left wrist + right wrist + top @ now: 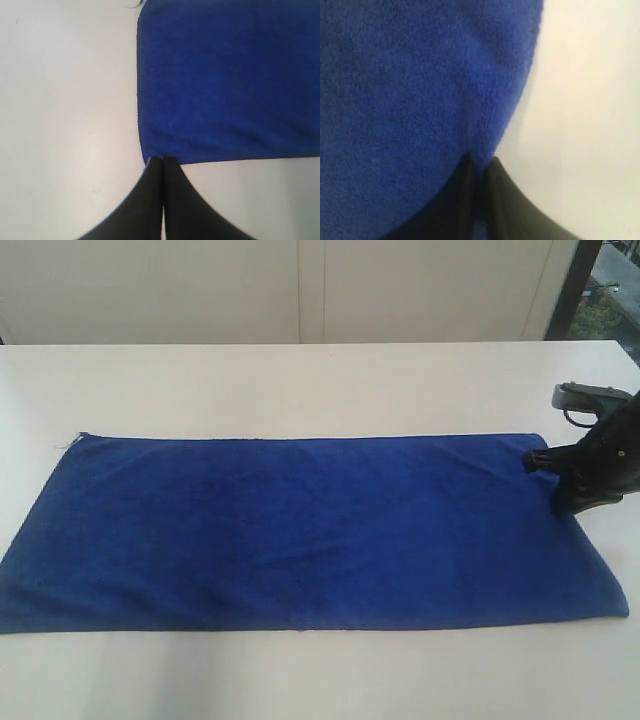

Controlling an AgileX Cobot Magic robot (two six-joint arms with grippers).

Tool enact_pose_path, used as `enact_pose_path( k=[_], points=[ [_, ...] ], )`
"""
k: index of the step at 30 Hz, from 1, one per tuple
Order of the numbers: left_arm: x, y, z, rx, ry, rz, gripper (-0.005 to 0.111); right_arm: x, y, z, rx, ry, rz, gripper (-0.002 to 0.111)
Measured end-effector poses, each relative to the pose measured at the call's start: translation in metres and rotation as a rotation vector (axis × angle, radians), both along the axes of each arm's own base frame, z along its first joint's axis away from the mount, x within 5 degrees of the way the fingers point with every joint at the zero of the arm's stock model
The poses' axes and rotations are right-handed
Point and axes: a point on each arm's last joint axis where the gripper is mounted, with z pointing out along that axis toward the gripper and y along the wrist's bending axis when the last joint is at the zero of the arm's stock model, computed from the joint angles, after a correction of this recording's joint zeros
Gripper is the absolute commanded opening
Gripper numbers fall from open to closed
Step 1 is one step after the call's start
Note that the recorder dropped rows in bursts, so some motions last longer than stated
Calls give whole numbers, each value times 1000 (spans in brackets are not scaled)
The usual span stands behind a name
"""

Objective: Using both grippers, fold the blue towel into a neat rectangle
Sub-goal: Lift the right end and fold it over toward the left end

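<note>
Right gripper (pixel 479 162): clamped on the blue towel (pixel 300 530), 2 black fingers (pixel 509 210) pressed almost together, with a sliver of blue cloth between them and a small crease rising from the tips. In the exterior view, set low at the towel's far right corner, black body leaning in from the right edge, with a grey metal plate (pixel 590 397) on its back. Left gripper (pixel 163 159): fingers drawn fully together, tips lined up with 1 corner of the towel in the wrist view; impossible to tell whether nipping any cloth. Out of frame in the exterior view. Outward from both: towel spread flat and unfolded on the white table (pixel 250 380), long side running left to right, surface faintly rumpled, near edge toward the front of the table. Loose thread (pixel 66 441) at the far left corner, trailing onto the bare tabletop. Beyond the table, pale wall panels (pixel 300 290) and a dark window frame (pixel 578 285) at the upper right.
</note>
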Motion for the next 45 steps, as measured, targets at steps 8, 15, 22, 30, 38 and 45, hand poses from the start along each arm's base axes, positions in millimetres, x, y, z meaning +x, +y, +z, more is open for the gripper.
enact_pose_path(
  k=[8, 15, 22, 30, 38, 45],
  points=[
    [0, 0, 0, 0, 0, 0, 0, -1, -39, 3, -56, 11, -123, 0],
    [0, 0, 0, 0, -2, 0, 0, 2, -88, 18, -137, -37, -192, 0],
    [0, 0, 0, 0, -2, 0, 0, 7, -103, 39, -127, -60, -242, 0],
    [0, 0, 0, 0, -2, 0, 0, 16, -7, 151, -44, -250, -42, 0],
    [0, 0, 0, 0, -2, 0, 0, 15, 83, 180, -8, -298, 197, 0],
    [0, 0, 0, 0, -2, 0, 0, 6, 168, 195, 33, -358, 406, 0]
  ],
)
